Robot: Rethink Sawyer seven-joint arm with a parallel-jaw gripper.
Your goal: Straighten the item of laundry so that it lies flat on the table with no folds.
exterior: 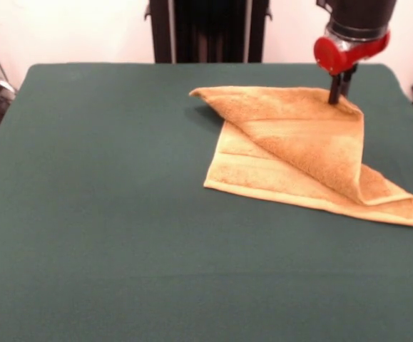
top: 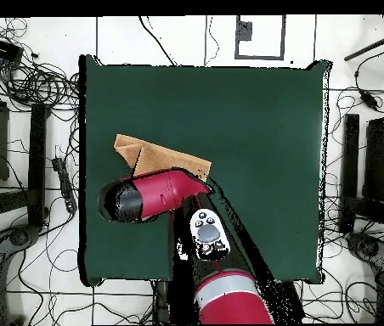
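Green table (exterior: 106, 214) — gripper (exterior: 339, 98) straight down, tips on folded towel (exterior: 313, 146).

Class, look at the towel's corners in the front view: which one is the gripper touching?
The gripper meets the towel at its far corner nearest the robot, on the folded-over upper layer. The other corners lie untouched on the table.

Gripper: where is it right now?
In the front view the gripper is at the upper right, down on the folded towel's far corner.

even soft indoor light, faint shadow beside the towel (exterior: 299, 153) fold, no glare, slightly soft focus
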